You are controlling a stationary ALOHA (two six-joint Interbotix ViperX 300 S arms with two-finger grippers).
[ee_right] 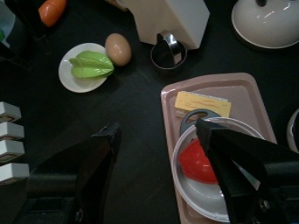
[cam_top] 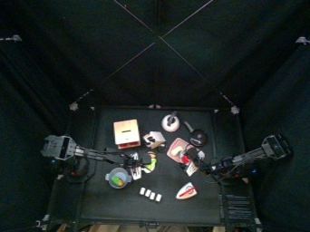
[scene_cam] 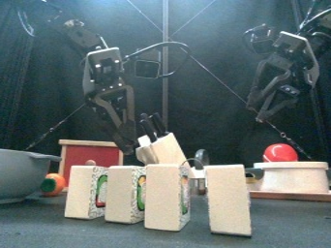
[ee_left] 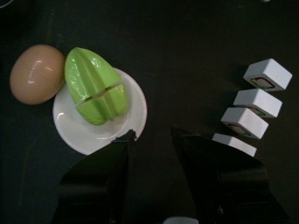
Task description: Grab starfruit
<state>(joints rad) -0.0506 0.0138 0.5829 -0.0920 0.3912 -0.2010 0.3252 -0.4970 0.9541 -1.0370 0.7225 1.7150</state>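
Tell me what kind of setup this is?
Likely a lab robot pen with toy food: black curtains enclose a small black table, where a starfruit sits on a white plate beside an egg.

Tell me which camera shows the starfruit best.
The left wrist view: the starfruit lies large and unblocked on its white plate, beside a brown egg. The right wrist view shows it smaller. The top view gives only a green speck. The front view does not show it clearly.
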